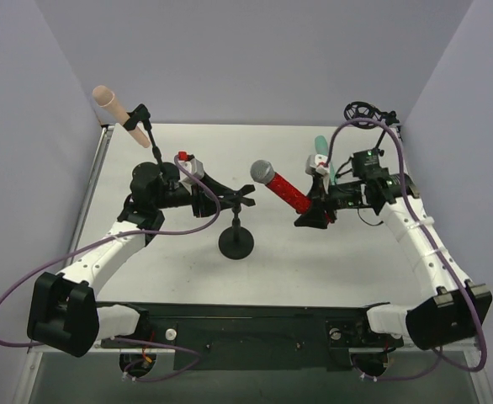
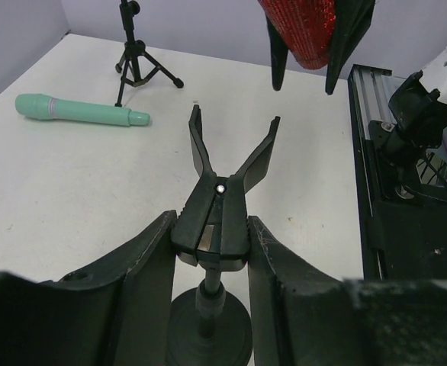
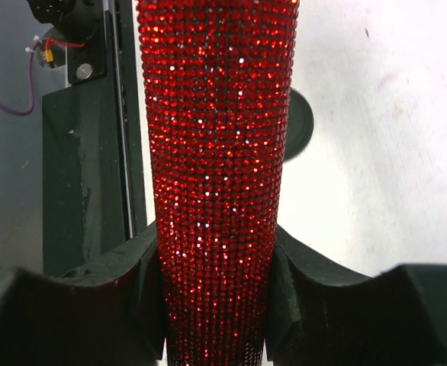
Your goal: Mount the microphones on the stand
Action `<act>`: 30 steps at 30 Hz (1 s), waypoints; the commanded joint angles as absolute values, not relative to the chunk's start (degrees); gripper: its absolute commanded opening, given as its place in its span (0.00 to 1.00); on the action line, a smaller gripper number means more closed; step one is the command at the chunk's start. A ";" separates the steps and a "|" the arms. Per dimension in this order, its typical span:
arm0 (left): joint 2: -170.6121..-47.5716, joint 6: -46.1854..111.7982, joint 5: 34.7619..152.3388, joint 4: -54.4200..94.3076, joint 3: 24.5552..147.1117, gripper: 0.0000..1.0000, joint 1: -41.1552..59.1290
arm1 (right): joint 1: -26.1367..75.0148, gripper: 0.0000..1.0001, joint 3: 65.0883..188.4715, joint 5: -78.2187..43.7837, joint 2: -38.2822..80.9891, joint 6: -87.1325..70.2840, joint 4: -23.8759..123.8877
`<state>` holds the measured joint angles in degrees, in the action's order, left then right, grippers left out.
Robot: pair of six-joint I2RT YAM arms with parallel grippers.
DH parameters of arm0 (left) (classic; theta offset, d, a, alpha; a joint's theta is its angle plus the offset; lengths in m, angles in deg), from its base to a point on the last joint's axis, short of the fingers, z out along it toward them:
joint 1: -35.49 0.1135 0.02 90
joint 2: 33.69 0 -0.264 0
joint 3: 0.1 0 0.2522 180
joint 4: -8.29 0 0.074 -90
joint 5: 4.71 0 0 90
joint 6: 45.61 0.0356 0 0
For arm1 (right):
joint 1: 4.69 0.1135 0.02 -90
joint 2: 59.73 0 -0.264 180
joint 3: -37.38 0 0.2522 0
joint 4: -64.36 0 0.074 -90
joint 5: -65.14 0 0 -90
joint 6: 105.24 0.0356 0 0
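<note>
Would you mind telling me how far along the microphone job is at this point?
Done: the pale pink microphone sits in the far-left stand's clip. In hand: the right pincer is shut on the glittery red microphone, held near the open centre clip, which the left pincer grips. Left: seating the red one, then the teal microphone, lying on the table near a small tripod stand.

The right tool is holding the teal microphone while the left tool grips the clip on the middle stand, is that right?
No. The right tool holds the glittery red microphone, as the right wrist view shows; the teal microphone lies on the table. The left tool does grip the clip on the middle stand.
</note>
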<state>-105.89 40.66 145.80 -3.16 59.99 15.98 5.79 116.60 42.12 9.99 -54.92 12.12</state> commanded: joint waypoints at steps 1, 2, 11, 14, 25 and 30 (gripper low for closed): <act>-103.74 42.28 146.11 -2.83 59.81 0.00 15.45 | 12.97 0.00 129.96 39.21 20.22 -62.86 5.26; -103.47 42.45 145.94 -2.56 59.72 0.00 15.45 | 14.81 0.00 133.55 38.69 21.56 -63.92 3.42; -102.42 42.37 145.93 -3.09 58.31 0.00 15.36 | 20.62 0.00 143.34 37.10 35.09 -62.35 1.38; -102.50 41.67 145.93 -4.23 58.05 0.00 15.36 | 21.94 0.00 141.51 36.49 36.16 -64.71 1.38; -103.38 33.93 144.44 -10.91 55.86 0.00 15.27 | 24.40 0.00 137.90 40.27 38.18 -68.94 1.47; -102.68 30.86 142.60 -14.42 54.45 0.00 15.01 | 26.42 0.00 137.45 38.34 39.76 -68.42 2.17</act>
